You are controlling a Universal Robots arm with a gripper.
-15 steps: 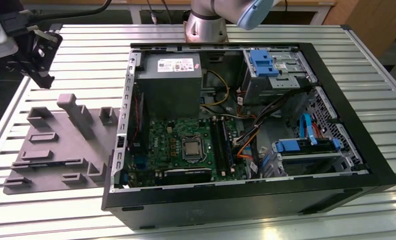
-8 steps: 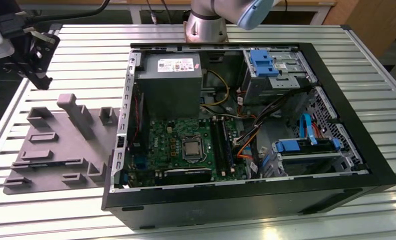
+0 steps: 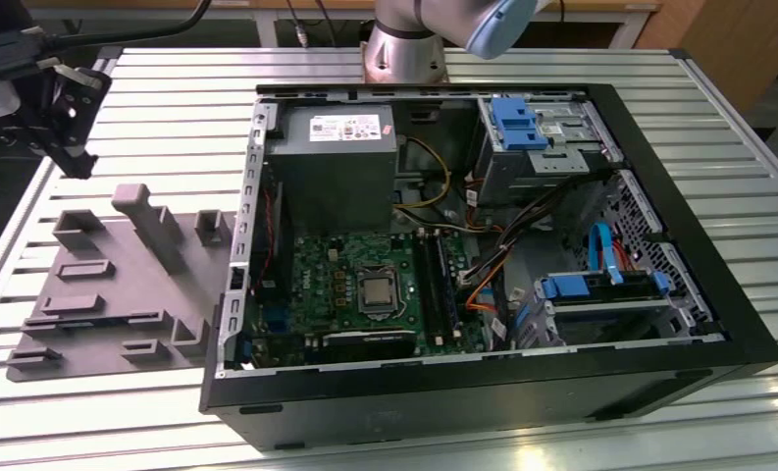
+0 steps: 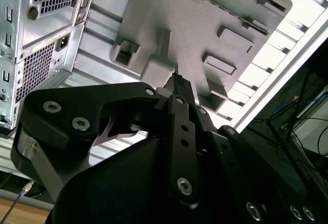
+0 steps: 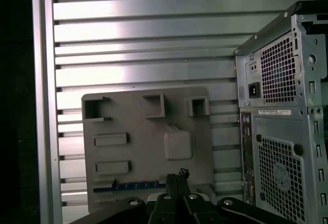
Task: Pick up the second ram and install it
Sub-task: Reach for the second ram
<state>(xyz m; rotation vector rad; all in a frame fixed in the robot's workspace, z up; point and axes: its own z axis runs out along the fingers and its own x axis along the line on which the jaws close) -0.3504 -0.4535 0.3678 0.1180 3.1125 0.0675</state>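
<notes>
Aluminium slats make up the table (image 3: 166,88); at the exterior view's left a grey moulded tray (image 3: 114,294) lies flat on it; in the first wrist view the second ram (image 5: 128,185), a thin blue stick, lies lengthwise in a slot along one edge of that tray; the pincer (image 5: 177,176) hangs high above the tray, well clear of the stick, its black fingers pressed together with nothing between them; to the exterior view's right of the tray stands the open black computer case (image 3: 742,324), holding a grey power-supply box (image 3: 330,167) and, below it, the green motherboard (image 3: 362,285).
</notes>
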